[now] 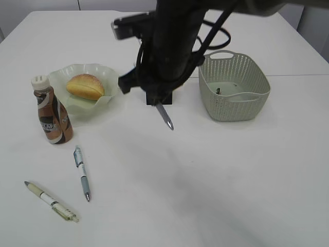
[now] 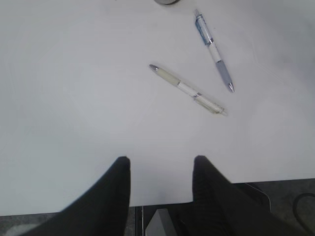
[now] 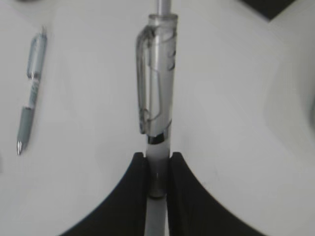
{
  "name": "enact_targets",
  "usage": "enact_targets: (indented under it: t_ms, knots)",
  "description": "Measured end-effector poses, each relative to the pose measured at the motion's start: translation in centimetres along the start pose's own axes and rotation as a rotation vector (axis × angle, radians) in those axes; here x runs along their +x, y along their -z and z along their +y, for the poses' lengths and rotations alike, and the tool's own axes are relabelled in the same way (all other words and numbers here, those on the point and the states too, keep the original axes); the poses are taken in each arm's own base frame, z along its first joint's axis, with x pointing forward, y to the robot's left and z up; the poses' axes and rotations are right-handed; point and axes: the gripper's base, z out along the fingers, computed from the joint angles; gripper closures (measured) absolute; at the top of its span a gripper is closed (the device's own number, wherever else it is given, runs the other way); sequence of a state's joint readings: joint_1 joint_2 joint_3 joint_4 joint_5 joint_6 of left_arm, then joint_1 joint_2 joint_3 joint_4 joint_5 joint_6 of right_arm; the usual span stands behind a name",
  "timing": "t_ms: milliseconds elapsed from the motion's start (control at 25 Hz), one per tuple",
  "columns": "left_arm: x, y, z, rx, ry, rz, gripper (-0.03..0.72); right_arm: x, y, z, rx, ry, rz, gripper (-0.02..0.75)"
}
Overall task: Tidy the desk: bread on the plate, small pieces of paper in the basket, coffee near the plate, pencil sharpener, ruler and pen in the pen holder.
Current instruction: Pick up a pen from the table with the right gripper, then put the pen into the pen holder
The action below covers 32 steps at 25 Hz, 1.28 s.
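Note:
My right gripper (image 3: 157,157) is shut on a clear-clip silver pen (image 3: 157,83). In the exterior view it (image 1: 159,99) hangs above the table's middle, with the held pen (image 1: 165,116) pointing down and forward. My left gripper (image 2: 160,164) is open and empty over the table's front edge. A blue-grey pen (image 1: 81,172) and a cream pen (image 1: 50,200) lie at the front left; both show in the left wrist view (image 2: 213,49) (image 2: 187,89). The bread (image 1: 85,86) lies on the pale green plate (image 1: 110,98). The coffee bottle (image 1: 52,110) stands upright just left of the plate. The black pen holder shows partly behind the right gripper; no ruler or sharpener shows.
A pale green perforated basket (image 1: 231,105) stands right of centre with small bits inside. My right arm reaches across from the back and hides the table behind it. A dark shape (image 3: 268,7) sits at the right wrist view's top right corner.

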<state>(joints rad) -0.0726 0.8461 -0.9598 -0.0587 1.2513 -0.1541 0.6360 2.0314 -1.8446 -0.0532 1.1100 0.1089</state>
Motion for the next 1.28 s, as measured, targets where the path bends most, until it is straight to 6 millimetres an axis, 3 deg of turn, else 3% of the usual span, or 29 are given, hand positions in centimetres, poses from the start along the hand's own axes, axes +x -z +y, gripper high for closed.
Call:
enact_targets:
  t_ms: [240,360,480,680,920,1080,1280]
  knots:
    - [0.0,0.0,0.0,-0.001,0.000,0.000,0.381,0.2,7.2,-0.9,0.040,0.055,-0.351,0.668]
    - [0.0,0.0,0.0,-0.001,0.000,0.000,0.381,1.6,9.0,-1.2,0.062,0.095,-0.495,0.668]
    - [0.0,0.0,0.0,-0.001,0.000,0.000,0.381,3.2,9.4,-1.4,0.082,0.157,-0.621,0.668]
    - [0.0,0.0,0.0,-0.001,0.000,0.000,0.381,4.1,8.4,-2.0,0.102,0.231,-0.766,0.668]
    - [0.0,0.0,0.0,-0.001,0.000,0.000,0.381,2.3,7.6,-6.1,0.140,0.185,-0.971,0.668]
    - [0.0,0.0,0.0,-0.001,0.000,0.000,0.381,1.3,4.9,-7.9,0.143,0.169,-1.036,0.668]
    - [0.0,0.0,0.0,-0.005,-0.002,-0.001,0.381,-0.5,1.2,-8.5,0.113,0.171,-1.112,0.668]
